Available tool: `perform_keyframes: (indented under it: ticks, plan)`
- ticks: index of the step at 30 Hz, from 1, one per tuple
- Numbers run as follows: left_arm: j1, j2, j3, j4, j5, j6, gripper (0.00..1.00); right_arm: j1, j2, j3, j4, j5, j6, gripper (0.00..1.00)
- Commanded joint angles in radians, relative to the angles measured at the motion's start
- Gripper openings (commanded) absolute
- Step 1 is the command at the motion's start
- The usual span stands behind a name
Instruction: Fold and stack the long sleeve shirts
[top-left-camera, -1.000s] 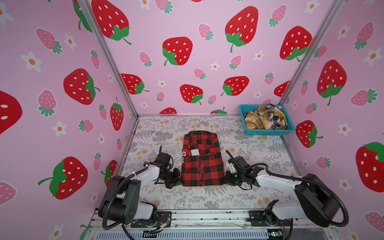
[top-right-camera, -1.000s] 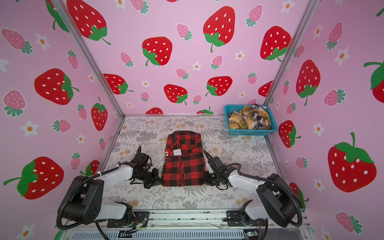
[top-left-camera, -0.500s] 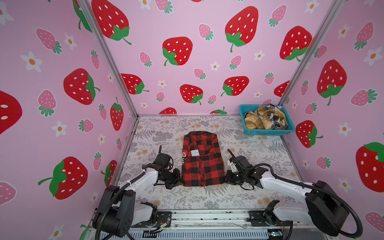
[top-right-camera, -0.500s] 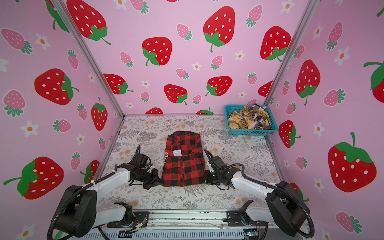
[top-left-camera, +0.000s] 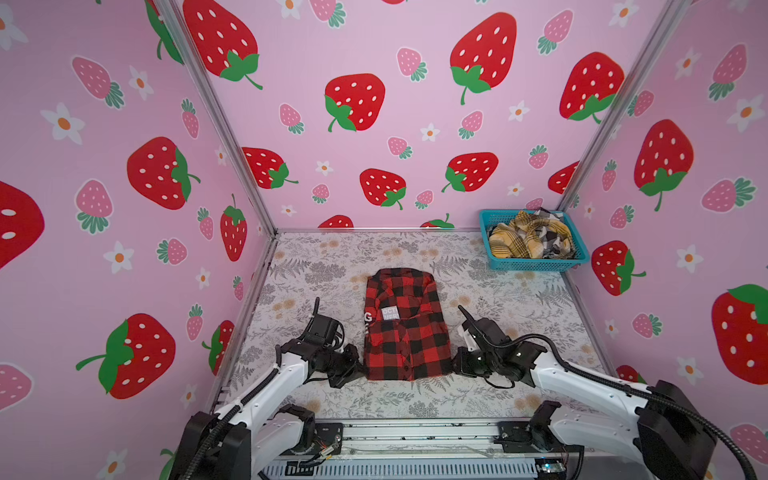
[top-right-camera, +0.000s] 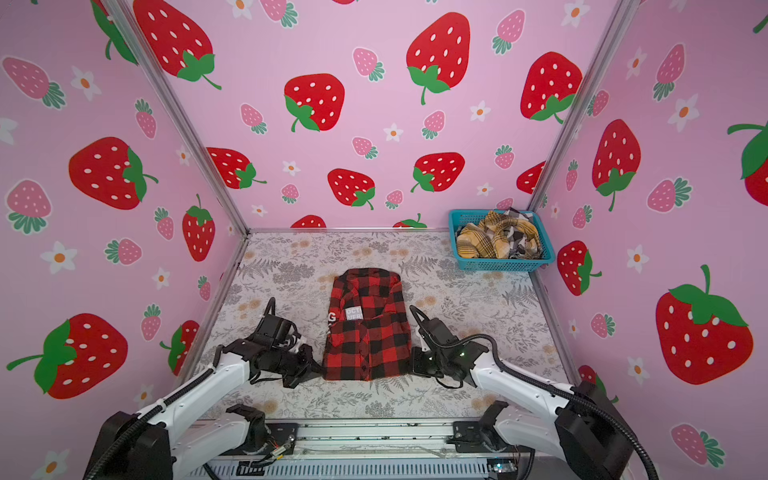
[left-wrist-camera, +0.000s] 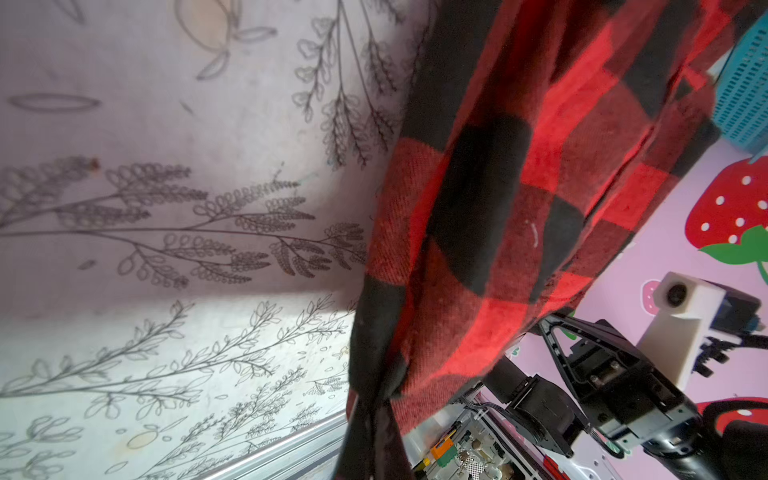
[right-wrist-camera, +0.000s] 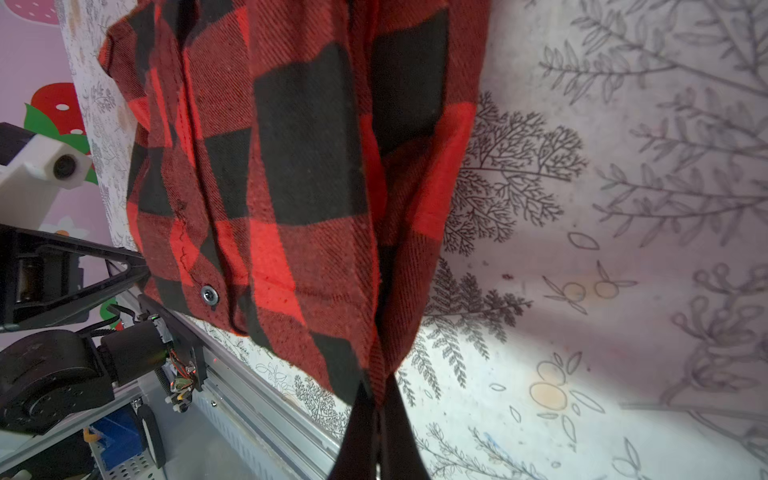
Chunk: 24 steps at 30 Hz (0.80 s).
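On the desk (top-left-camera: 498, 299), we find the red shirt (top-left-camera: 405, 328) lying flat along the middle, collar toward the back wall and hem toward the robot. Its sleeves are already turned in, so it forms a narrow rectangle.

The left fingers (left-wrist-camera: 374, 449) are closed tight on the hem's left corner, with a pinch of red-and-black cloth between them. The right fingers (right-wrist-camera: 357, 440) are shut the same way on the right corner. In both top views the two arms sit low and level on either side of the hem. We judge that they hold matching corners so the shirt can be pulled evenly toward the robot and straightened without skewing it. Gripping at the very corners should keep the edge taut between them.

The teal basket (top-left-camera: 536, 264) sits in the far right corner, well apart. It holds the yellow shirt (top-left-camera: 515, 241) and the black-white shirt (top-left-camera: 552, 239), bunched and unfolded, so we judge most of the task is ahead.

White block lettering shows on the red shirt's chest. We can read a "G" at its left edge and a patch with fragments like "OCT" over "VER". The rest is folded under, and we can read no brand label.
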Motion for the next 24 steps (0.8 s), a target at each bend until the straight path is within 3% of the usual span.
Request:
perform_keyframes:
  ticks: [1,24]
  plan:
    - [-0.007,-0.029,0.006,-0.04,0.015,-0.029,0.0,0.018,-0.022,0.037,-0.048,0.033,0.026,0.02]
    - [-0.021,-0.035,0.041,-0.055,-0.009,-0.008,0.0,0.034,-0.015,0.077,-0.095,0.079,0.02,0.0]
